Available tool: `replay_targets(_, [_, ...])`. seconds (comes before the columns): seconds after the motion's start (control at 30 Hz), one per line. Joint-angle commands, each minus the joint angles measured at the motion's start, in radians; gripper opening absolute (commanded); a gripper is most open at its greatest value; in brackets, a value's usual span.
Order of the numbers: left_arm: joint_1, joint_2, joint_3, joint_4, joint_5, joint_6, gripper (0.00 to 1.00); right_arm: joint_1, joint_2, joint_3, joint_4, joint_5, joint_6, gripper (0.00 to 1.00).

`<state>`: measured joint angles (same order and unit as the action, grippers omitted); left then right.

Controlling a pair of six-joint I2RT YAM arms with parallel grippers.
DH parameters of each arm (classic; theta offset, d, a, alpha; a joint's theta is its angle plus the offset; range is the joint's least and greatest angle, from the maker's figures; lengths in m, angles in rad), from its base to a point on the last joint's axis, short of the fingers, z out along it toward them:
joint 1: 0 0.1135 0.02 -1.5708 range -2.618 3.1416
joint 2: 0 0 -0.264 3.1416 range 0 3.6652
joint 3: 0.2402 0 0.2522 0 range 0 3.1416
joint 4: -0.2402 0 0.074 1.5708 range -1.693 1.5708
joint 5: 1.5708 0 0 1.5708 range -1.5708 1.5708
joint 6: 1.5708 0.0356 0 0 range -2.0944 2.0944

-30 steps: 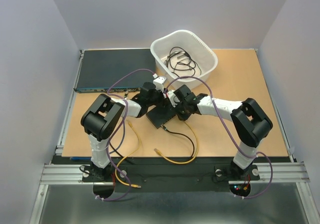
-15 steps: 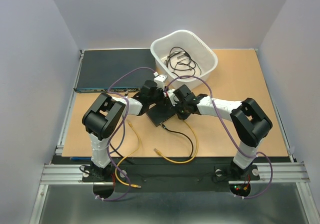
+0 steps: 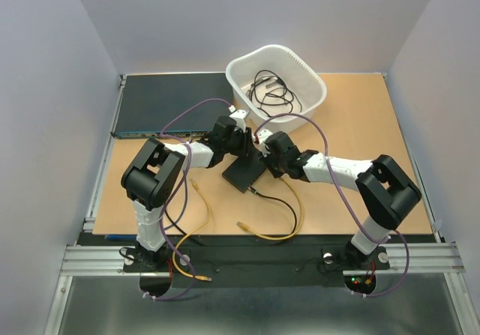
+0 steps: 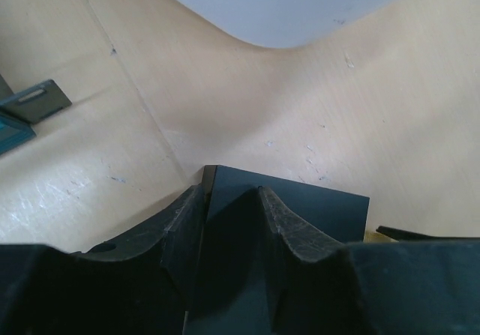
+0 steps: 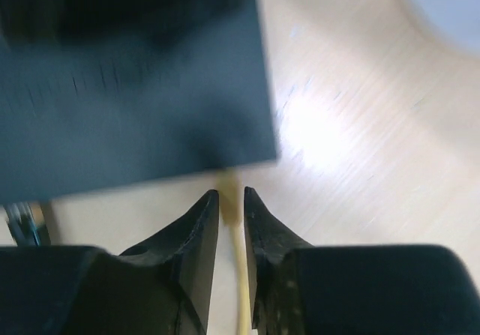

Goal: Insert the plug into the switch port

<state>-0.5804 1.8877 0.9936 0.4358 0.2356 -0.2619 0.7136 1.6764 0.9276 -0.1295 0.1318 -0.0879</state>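
The small flat black switch box [image 3: 244, 173] lies mid-table; its ports do not show in any view. My left gripper [image 3: 241, 146] holds its far corner: in the left wrist view the gripper [image 4: 230, 190] has one finger against the box's [image 4: 319, 209] side edge and the other on its top. My right gripper [image 3: 272, 163] is at the box's right side. In the blurred right wrist view this gripper [image 5: 231, 192] is slightly open at the plug [image 5: 229, 179] of a yellow cable [image 5: 243, 282], the plug tip at the box's [image 5: 135, 88] edge.
A white basket [image 3: 309, 75] with black cables stands at the back. The wide dark rack unit [image 3: 165, 99] lies back left. A black cable [image 3: 276, 199] leaves the box's near corner. Yellow cables [image 3: 279, 230] loop toward the front edge.
My right arm has risen slightly and its gripper has begun to open; the yellow cable has shifted slightly rightward. The left gripper stays on the box.
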Motion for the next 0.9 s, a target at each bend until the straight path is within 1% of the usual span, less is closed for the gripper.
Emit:
replay_targets(0.0, [-0.024,-0.030,0.010,-0.200,0.074,-0.034,0.44,-0.003,-0.110,0.020,0.266,0.068,0.025,0.26])
replay_targets(0.17, [-0.019,-0.048,0.045,-0.210,0.036,-0.030,0.45,0.000,-0.187,-0.027,0.219,0.051,0.060,0.31])
replay_targets(0.3, [-0.012,-0.074,0.073,-0.227,0.013,-0.027,0.45,0.010,-0.257,-0.035,0.186,0.034,0.085,0.36])
replay_targets(0.33, [-0.010,-0.084,0.080,-0.233,0.001,-0.028,0.45,0.015,-0.280,-0.033,0.171,0.013,0.115,0.36])
replay_targets(0.4, [-0.006,-0.123,0.083,-0.235,-0.012,-0.031,0.45,0.041,-0.297,-0.026,0.168,-0.006,0.143,0.38])
replay_targets(0.47, [0.002,-0.171,0.080,-0.236,-0.033,-0.033,0.46,0.070,-0.314,-0.021,0.169,-0.060,0.186,0.39])
replay_targets(0.5, [0.005,-0.189,0.079,-0.236,-0.053,-0.033,0.46,0.110,-0.313,-0.012,0.169,-0.086,0.203,0.39])
replay_targets(0.57, [0.016,-0.247,0.074,-0.247,-0.082,-0.039,0.47,0.167,-0.285,0.002,0.179,-0.069,0.227,0.40])
replay_targets(0.6, [0.019,-0.271,0.070,-0.252,-0.103,-0.046,0.47,0.226,-0.271,0.010,0.182,-0.048,0.232,0.40])
replay_targets(0.67, [0.030,-0.324,0.040,-0.255,-0.162,-0.060,0.48,0.283,-0.229,0.052,0.180,0.009,0.235,0.40])
replay_targets(0.7, [0.040,-0.385,0.027,-0.256,-0.185,-0.080,0.48,0.326,-0.180,0.068,0.182,0.017,0.235,0.40])
replay_targets(0.77, [0.047,-0.458,-0.024,-0.256,-0.289,-0.108,0.48,0.359,-0.121,0.121,0.182,0.043,0.249,0.40])
replay_targets(0.87, [0.060,-0.652,-0.111,-0.272,-0.427,-0.157,0.50,0.394,-0.005,0.203,0.183,0.052,0.266,0.40])
